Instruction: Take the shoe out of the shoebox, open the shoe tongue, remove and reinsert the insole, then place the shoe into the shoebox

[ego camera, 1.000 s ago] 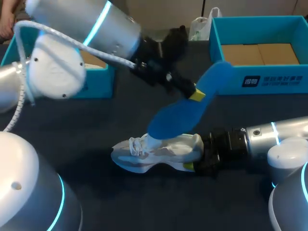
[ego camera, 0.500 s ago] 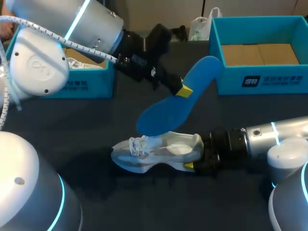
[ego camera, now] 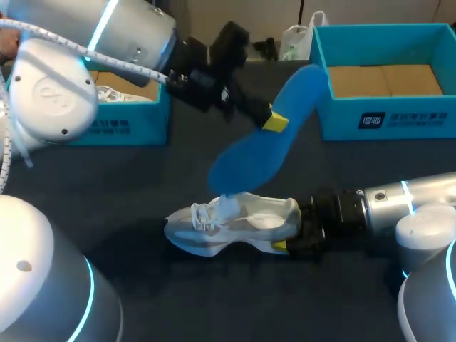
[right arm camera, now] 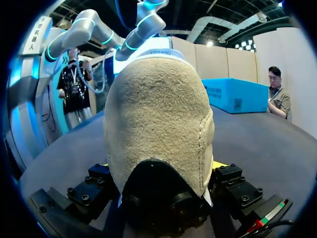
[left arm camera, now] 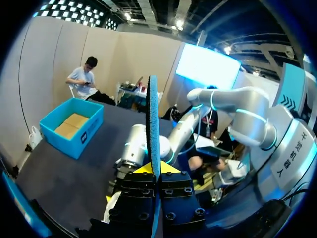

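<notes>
A white shoe (ego camera: 231, 222) stands upright on the dark table, toe to the left. My right gripper (ego camera: 291, 235) holds its heel from the right; in the right wrist view the tan heel (right arm camera: 158, 119) fills the space between the fingers. My left gripper (ego camera: 274, 121) is shut on the edge of a blue insole (ego camera: 253, 149) and holds it slanted in the air. The insole's toe end hangs just over the shoe's laces. In the left wrist view the insole (left arm camera: 153, 124) stands edge-on between the yellow fingertips (left arm camera: 141, 168).
An open blue shoebox (ego camera: 385, 117) with a bare cardboard floor stands at the back right. Another blue box (ego camera: 132, 125) at the back left has a white shoe (ego camera: 114, 92) in it. A white bag (ego camera: 296, 39) sits behind the right box.
My left gripper has moved left and up with the insole, drawing its toe end back from the shoe's opening. The right arm and the shoe have stayed still.
</notes>
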